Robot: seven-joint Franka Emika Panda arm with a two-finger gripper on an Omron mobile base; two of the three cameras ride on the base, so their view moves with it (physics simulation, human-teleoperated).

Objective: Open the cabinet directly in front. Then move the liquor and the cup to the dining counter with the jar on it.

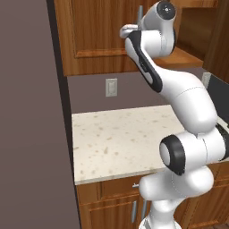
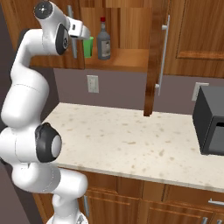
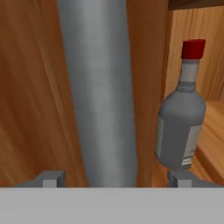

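The cabinet (image 2: 131,39) hangs on the wall above a pale speckled countertop (image 2: 131,140). Its right door (image 2: 154,57) stands swung out toward the camera in the right base view, edge-on, with its long silver handle (image 2: 162,52) running down its face. The left door (image 1: 98,31) appears shut or nearly so in the left base view.

The gripper (image 3: 116,179) is raised to the left door's handle (image 3: 103,92). In the hand view that silver bar stands straight up between the two finger tips (image 3: 50,179), which sit wide apart on either side of it; the jaws are open and I see no contact with the bar. In the right base view the arm's white wrist covers most of the fingers, so their spacing cannot be read there.

The liquor (image 2: 103,40) stands upright on the cabinet's lower shelf, red cap up, pale label facing out; the hand view shows it just right of the door edge, with its base cut off behind the right finger tip. The cup (image 2: 89,47) stands just left of the bottle on the same shelf, its left side hidden behind the left door's edge and its top behind the gripper.

A dark microwave (image 2: 210,122) sits at the right end of the countertop, cut off by the frame. A wall outlet (image 2: 92,83) sits below the cabinet.
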